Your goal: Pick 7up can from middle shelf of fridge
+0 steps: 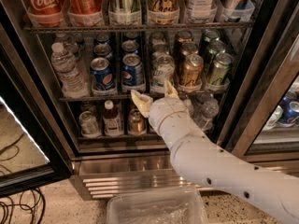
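Centre of the frame: my cream two-finger gripper (pixel 155 96) hangs at the front rail of the thin dark wire middle shelf (pixel 88 97) of the black-framed fridge (pixel 122 183). Jaws spread wide, holding nothing. The whitish-silver 7up can (pixel 162 72) stands just above, between a blue Pepsi can (pixel 132 72) and a gold-brown can (pixel 190 70).

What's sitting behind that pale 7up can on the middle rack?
More cans line up behind the 7up can, only their silver tops showing; their labels are covered. The open claw sits just below its front.
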Robot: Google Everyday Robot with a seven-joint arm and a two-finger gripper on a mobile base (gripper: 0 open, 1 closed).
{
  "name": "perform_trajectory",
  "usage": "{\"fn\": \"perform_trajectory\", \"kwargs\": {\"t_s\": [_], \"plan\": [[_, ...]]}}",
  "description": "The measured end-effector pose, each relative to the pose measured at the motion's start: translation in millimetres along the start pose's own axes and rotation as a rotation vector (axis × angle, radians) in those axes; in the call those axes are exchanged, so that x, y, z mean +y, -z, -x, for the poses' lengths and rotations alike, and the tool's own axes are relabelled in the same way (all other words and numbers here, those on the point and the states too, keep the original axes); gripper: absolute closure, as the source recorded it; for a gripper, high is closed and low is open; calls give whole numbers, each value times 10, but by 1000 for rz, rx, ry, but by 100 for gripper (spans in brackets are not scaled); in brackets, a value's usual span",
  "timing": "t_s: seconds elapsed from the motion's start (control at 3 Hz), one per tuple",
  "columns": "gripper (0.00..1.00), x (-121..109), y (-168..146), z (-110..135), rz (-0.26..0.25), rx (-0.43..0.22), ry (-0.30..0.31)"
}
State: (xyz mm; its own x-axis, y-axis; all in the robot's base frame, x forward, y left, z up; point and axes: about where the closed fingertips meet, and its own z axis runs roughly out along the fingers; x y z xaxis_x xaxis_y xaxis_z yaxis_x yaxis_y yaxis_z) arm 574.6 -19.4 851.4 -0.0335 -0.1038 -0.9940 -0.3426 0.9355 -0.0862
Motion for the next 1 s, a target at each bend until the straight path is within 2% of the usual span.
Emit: {"fn": "perform_trajectory", "kwargs": {"t_s": [1.0], "plan": [[32,-200,44,-181,-91,1,-19]]}}
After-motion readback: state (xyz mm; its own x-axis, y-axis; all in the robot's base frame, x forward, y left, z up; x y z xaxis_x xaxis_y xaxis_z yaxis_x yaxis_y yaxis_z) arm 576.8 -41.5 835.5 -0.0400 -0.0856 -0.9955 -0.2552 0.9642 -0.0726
